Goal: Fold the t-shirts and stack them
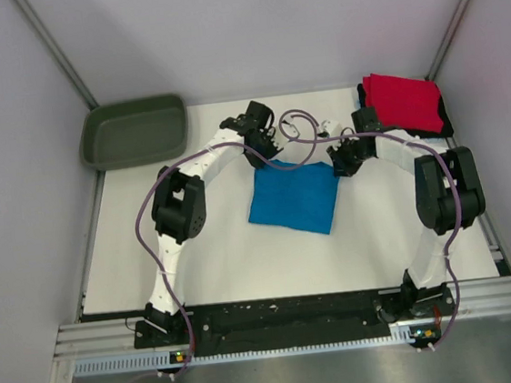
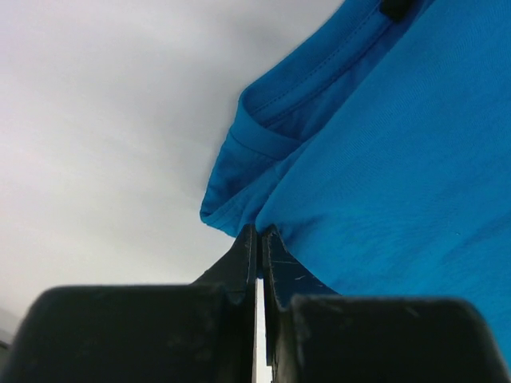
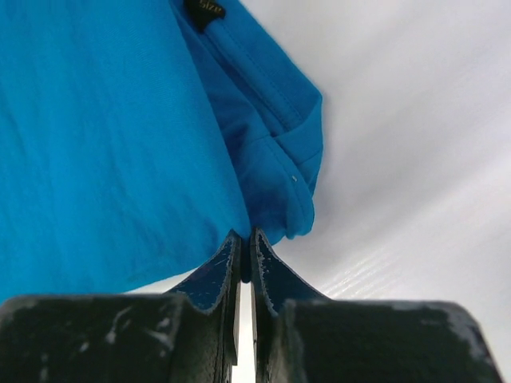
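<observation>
**Overhead and wrist views.** The turquoise t-shirt (image 1: 295,198) lies mid-bench as a folded, roughly rectangular panel of soft, matte knit. Its long axis runs left to right, skewed so that the right end sits nearer the arm bases. The collar edge faces the far side of the bench (image 1: 217,259). A dark neck label (image 3: 204,9) and ribbed, stitched hems (image 2: 263,136) show along that edge.

The left fingers (image 1: 264,157) are pressed together, pinching the far left corner of the turquoise t-shirt. The right fingers (image 1: 342,166) likewise pinch its far right corner. In each wrist view the black, scuffed tips nearly meet on the cloth.

A folded red t-shirt (image 1: 403,101) rests on a black t-shirt (image 1: 449,122) at the far right corner. An olive-green plastic tub (image 1: 133,131) with rounded corners sits at the far left.
</observation>
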`<state>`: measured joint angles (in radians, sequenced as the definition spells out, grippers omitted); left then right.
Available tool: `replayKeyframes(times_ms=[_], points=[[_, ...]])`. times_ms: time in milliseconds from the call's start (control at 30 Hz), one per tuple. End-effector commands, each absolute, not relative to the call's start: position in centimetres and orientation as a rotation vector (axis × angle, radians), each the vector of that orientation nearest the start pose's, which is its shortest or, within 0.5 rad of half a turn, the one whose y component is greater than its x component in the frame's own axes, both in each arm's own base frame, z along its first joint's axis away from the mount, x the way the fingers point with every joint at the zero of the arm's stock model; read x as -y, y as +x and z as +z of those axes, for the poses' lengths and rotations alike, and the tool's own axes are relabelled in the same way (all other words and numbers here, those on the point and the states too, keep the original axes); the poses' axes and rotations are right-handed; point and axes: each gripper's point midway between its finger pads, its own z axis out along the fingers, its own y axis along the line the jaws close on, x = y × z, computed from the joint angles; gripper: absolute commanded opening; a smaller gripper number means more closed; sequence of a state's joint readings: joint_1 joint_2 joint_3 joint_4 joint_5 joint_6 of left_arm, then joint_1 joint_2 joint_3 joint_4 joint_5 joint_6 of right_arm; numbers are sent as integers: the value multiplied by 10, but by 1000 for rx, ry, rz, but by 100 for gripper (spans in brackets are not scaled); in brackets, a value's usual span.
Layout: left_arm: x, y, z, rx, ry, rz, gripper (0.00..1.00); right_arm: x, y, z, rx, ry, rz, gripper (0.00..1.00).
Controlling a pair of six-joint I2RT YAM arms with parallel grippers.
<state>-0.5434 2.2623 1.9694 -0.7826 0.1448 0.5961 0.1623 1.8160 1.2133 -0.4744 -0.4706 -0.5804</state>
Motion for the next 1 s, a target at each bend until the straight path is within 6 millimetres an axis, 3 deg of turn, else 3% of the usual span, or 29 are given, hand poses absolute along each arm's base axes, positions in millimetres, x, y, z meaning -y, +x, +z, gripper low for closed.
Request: replayKeyframes(times_ms=[0, 100, 233, 367, 467, 600, 733, 833, 967], points=[[270, 475, 78, -2179, 1375, -101, 0, -118, 415, 66, -2265, -1004, 403, 4], [269, 475, 73, -2191, 1367, -93, 2, -118, 421, 65, -2265, -982, 393, 11], [266, 486, 76, -2195, 1291, -39, 23, -117, 440, 66, -2293, -862, 364, 34], [247, 522, 113, -2139, 1086, 124, 39, -106, 462, 86, -2346, -608, 282, 43], [241, 531, 143, -2133, 945, 39, 45, -106, 459, 108, -2343, -437, 324, 46], [244, 513, 155, -2190, 835, -183, 46, -116, 434, 119, -2374, -239, 470, 58], [256, 467, 136, -2270, 806, -399, 49, -124, 403, 116, -2400, -109, 579, 67], [260, 441, 120, -2329, 740, -523, 53, -128, 387, 101, -2440, -24, 640, 68], [260, 430, 106, -2388, 679, -570, 55, -132, 373, 78, -2492, 53, 694, 70]])
